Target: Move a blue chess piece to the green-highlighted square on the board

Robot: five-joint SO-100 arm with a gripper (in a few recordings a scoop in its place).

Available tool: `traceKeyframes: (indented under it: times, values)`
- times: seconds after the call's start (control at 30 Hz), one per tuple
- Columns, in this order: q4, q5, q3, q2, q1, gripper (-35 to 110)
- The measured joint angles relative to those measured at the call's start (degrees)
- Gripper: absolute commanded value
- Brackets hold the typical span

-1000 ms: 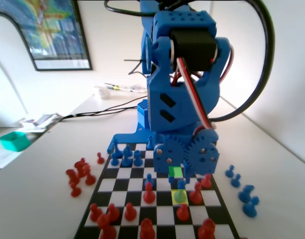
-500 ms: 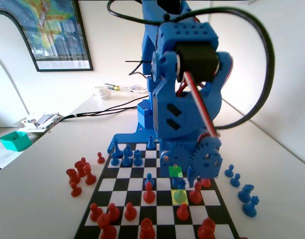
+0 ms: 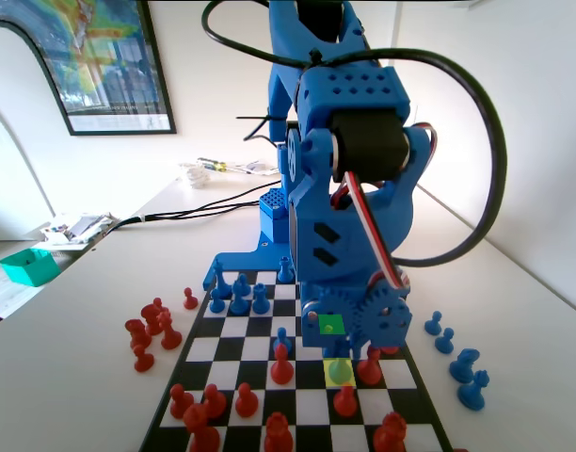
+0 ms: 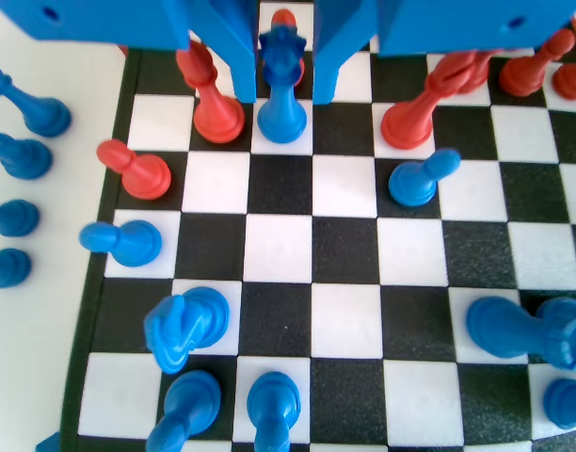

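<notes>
Straddling the blue chess piece [image 4: 281, 85] on its white square, the end effector [image 4: 280, 80] has jaws spread either side of the crown, not yet touching it. Wrist view, left to right: a red pawn [image 4: 213, 99] just beside the left jaw, the piece, another red pawn [image 4: 415, 113] past the right jaw. Grasp step in hand. Fixed view: the piece sits on the yellow square [image 3: 340, 371], the green-highlighted square [image 3: 331, 325] two squares behind it on the board [image 3: 297, 405]. Next move: close, lift clear of the neighbours.
</notes>
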Motion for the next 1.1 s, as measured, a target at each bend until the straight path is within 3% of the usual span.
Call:
traceKeyframes:
  times: [0.33, 0.83, 1.1]
  values:
    - [-0.3, -0.4, 0.0, -0.2, 0.0, 1]
    - [4.1, -2.0, -1.2, -0.2, 0.0, 1]
    - [5.4, -3.5, 7.3, 11.0, -2.4, 1]
